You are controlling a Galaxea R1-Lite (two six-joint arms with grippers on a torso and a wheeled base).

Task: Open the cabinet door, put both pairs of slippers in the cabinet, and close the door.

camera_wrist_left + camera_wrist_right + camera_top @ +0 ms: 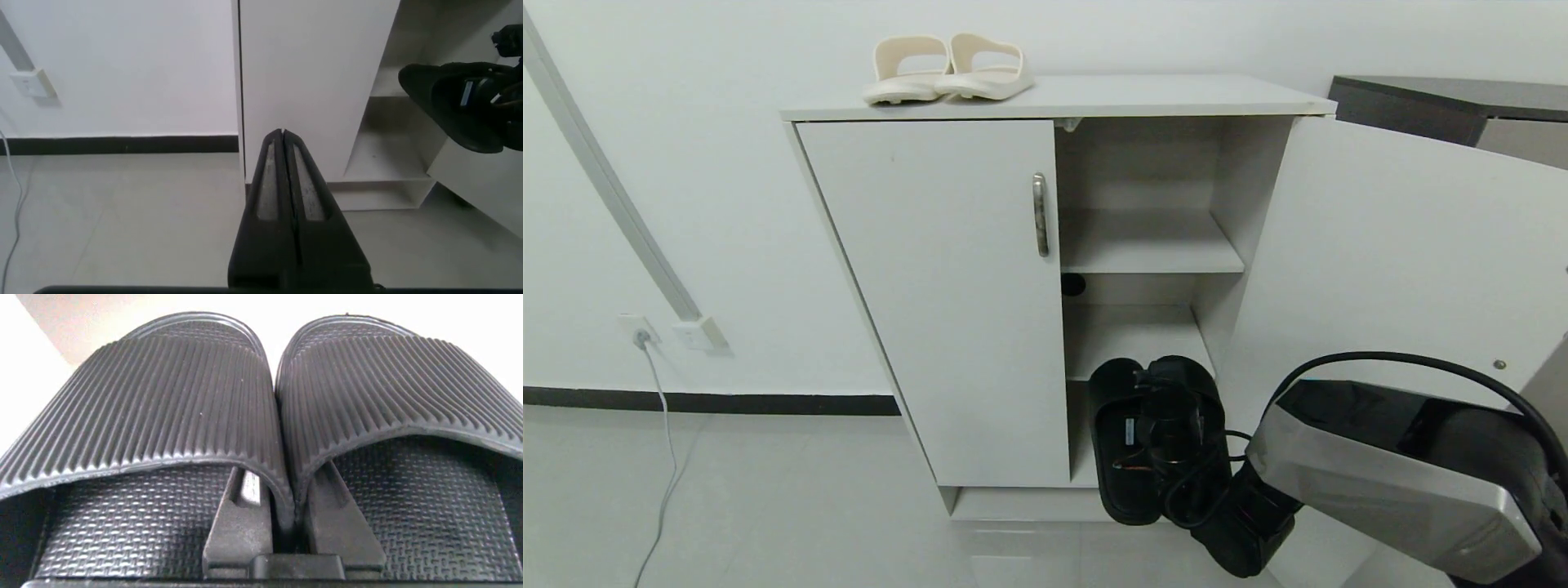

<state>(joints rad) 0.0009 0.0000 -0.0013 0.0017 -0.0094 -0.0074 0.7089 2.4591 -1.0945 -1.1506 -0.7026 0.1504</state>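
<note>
Fingers (239, 514) of the right gripper (280, 490) pinch the black ribbed rubber slippers (180, 400) by their straps, left gripper (282, 140) clenched empty; clipping the white cabinet shelf (1131, 339) could knock them loose.

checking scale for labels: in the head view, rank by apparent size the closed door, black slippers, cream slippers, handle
1. closed door
2. black slippers
3. cream slippers
4. handle
The black slippers are nearer the camera, so their lead over the cream slippers may be only nearness.

Wall socket (637, 331) low left; black skirting (711, 402) along floor; dark grey furniture (1445, 102) far right.
</note>
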